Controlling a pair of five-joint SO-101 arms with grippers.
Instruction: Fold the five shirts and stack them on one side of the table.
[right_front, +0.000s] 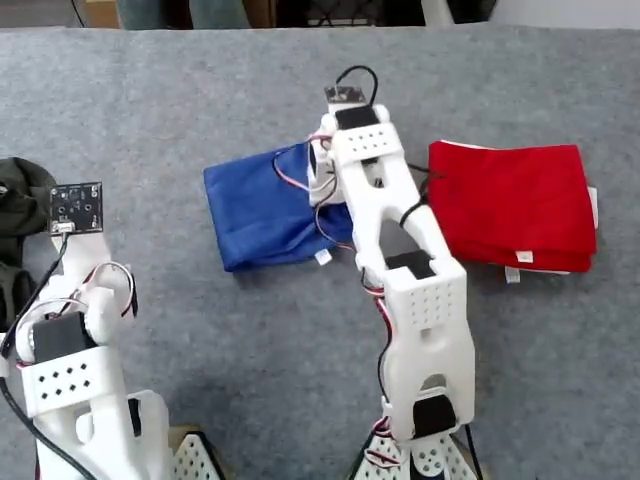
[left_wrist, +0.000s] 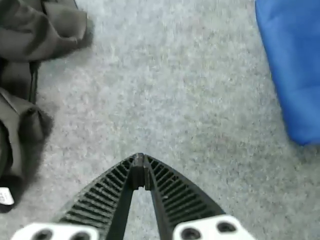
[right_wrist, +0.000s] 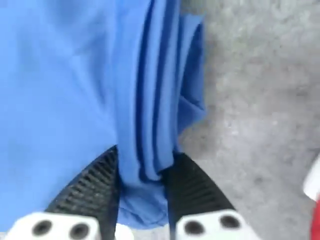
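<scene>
A folded blue shirt (right_front: 268, 212) lies in the middle of the grey table. My right gripper (right_wrist: 145, 156) is shut on that shirt's bunched right edge (right_wrist: 150, 100), with layers of blue cloth between its black fingers (right_wrist: 185, 172); from above, the gripper (right_front: 322, 165) sits toward the shirt's near right corner. A folded red shirt (right_front: 512, 203) lies to the right, with a white edge showing beneath it. Dark crumpled shirts (right_front: 18, 200) (left_wrist: 30, 35) lie at the left table edge. My left gripper (left_wrist: 139, 164) is shut and holds nothing, above bare carpet between the dark shirts and the blue shirt (left_wrist: 295, 65).
The table is covered in grey carpet (right_front: 200, 100). Open surface lies along the far side and at the front between the two arms. The right arm's white body (right_front: 420, 290) stretches over the gap between the blue and red shirts.
</scene>
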